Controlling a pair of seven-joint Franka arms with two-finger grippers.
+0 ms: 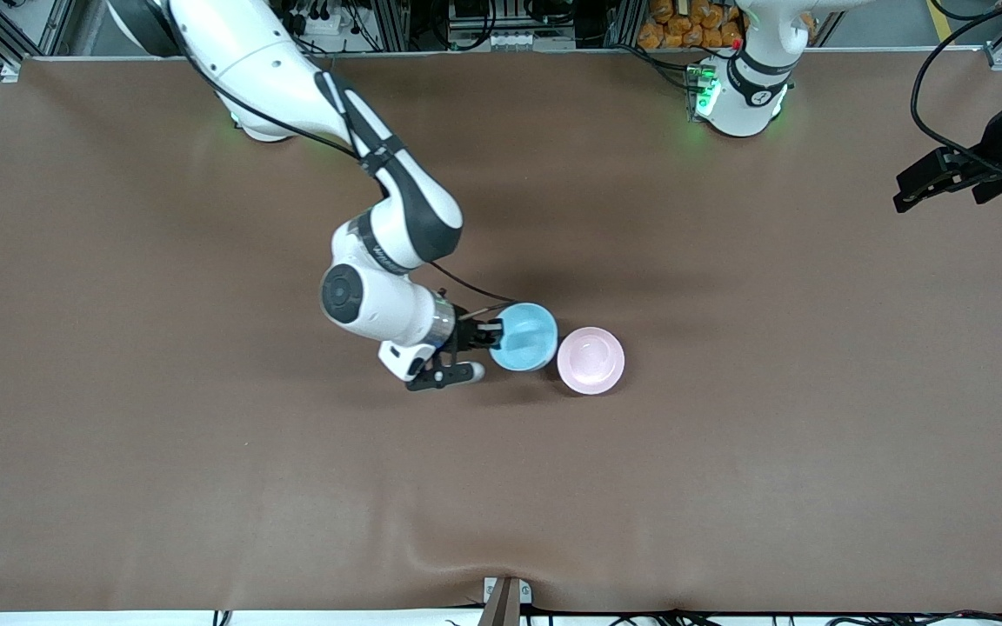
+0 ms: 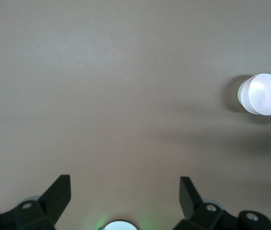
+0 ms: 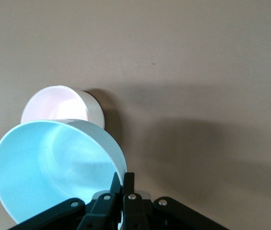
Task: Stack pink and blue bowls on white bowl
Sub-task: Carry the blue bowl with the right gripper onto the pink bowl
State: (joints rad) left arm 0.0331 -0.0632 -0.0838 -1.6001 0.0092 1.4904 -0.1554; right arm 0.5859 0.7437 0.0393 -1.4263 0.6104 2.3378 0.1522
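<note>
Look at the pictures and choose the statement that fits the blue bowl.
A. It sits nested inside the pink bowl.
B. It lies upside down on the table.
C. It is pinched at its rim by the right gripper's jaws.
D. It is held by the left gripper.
C: the right gripper has its jaws shut on the rim of the blue bowl, beside the pink bowl; the left gripper waits open at the left arm's end of the table.

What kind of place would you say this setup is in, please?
Probably a robotics lab: two arms are mounted at a brown-covered table framed by aluminium rails and cabling. The right gripper holds a blue bowl beside a pink bowl.
</note>
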